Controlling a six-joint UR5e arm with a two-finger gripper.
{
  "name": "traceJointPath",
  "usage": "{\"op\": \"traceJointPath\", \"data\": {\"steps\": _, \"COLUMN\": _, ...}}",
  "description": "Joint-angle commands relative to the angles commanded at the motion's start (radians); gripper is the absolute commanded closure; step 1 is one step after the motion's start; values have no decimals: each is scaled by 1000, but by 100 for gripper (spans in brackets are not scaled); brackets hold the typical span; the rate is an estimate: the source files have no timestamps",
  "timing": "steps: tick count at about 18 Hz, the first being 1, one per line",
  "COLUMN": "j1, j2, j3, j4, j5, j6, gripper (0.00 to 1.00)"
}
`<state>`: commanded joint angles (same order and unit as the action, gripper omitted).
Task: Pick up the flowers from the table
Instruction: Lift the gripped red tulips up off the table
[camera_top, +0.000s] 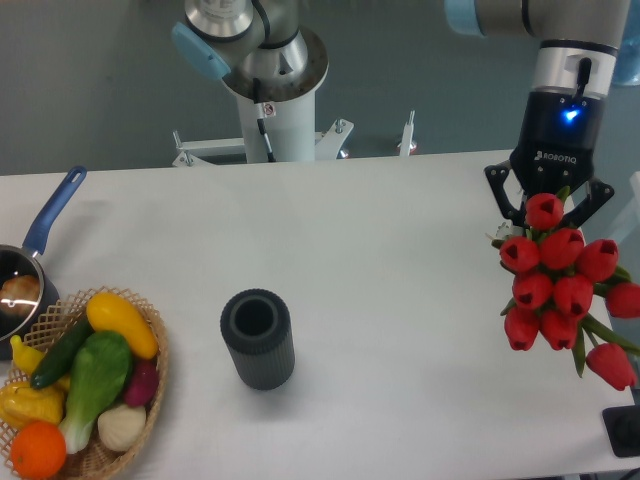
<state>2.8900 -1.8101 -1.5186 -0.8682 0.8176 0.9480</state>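
One pot (22, 270) sits at 9 o'clock on the tabletop (350, 250), one basket (85, 385) of vegetables at 8, one dark cylinder (258, 338) near centre. At 3 o'clock my tool (548, 200) is clamped on one bunch of flowers (560, 285), about nine red buds, lifted, long axis slanting toward 5 o'clock, stems partly visible.

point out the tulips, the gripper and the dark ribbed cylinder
flowers (556, 285): fixed camera, red bud mid-bunch
gripper (548, 205): fixed camera, between its fingertips
dark ribbed cylinder (262, 350): fixed camera, its side wall
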Motion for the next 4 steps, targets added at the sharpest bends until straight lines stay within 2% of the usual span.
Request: {"op": "traceJointPath", "data": {"steps": 4, "j1": 15, "j2": 3, "j3": -2, "j4": 0, "j5": -37, "j6": -2, "gripper": 76}}
